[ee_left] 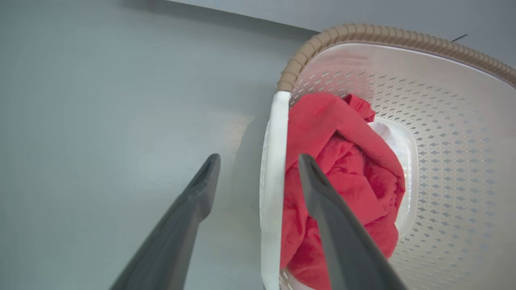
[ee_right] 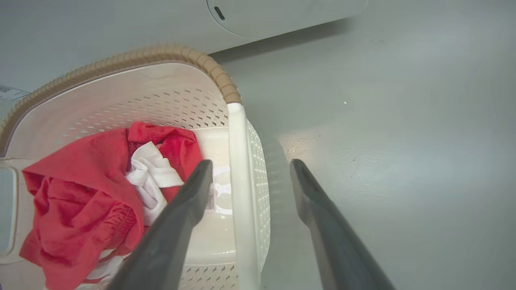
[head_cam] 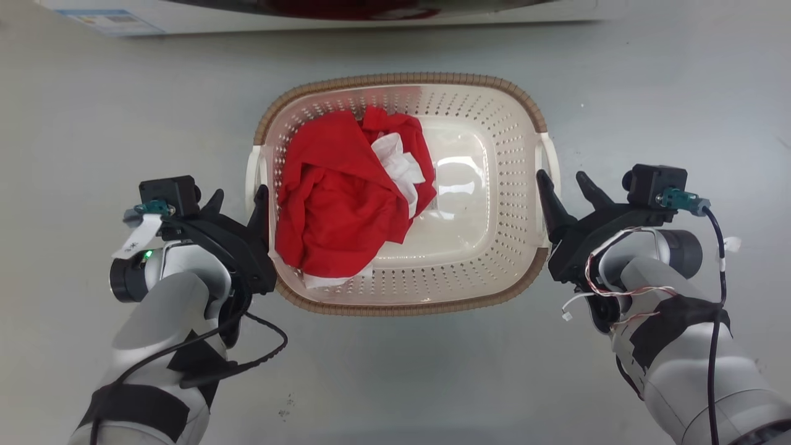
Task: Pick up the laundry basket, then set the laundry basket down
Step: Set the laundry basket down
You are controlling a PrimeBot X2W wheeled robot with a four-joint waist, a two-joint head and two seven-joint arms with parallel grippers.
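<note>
The laundry basket (head_cam: 401, 79) stands on the grey floor, cream-white with perforated walls and a brown rim. A crumpled red cloth (head_cam: 334, 204) with a white piece lies in its left half. My left gripper (head_cam: 238, 199) is open and straddles the basket's left white handle (ee_left: 274, 161), one finger outside and one over the red cloth (ee_left: 342, 161). On the other side, my right gripper (head_cam: 563, 182) is open astride the right white handle (ee_right: 238, 161), with one finger inside the basket (ee_right: 121, 62) and one outside. In both wrist views, left gripper (ee_left: 258, 161) and right gripper (ee_right: 250, 164), the fingers stand apart from the handle.
A white washing machine (head_cam: 309, 12) runs along the far edge, just beyond the basket, and its front (ee_right: 282, 12) shows in the right wrist view. Bare grey floor (head_cam: 93, 111) lies to both sides of the basket and in front of it.
</note>
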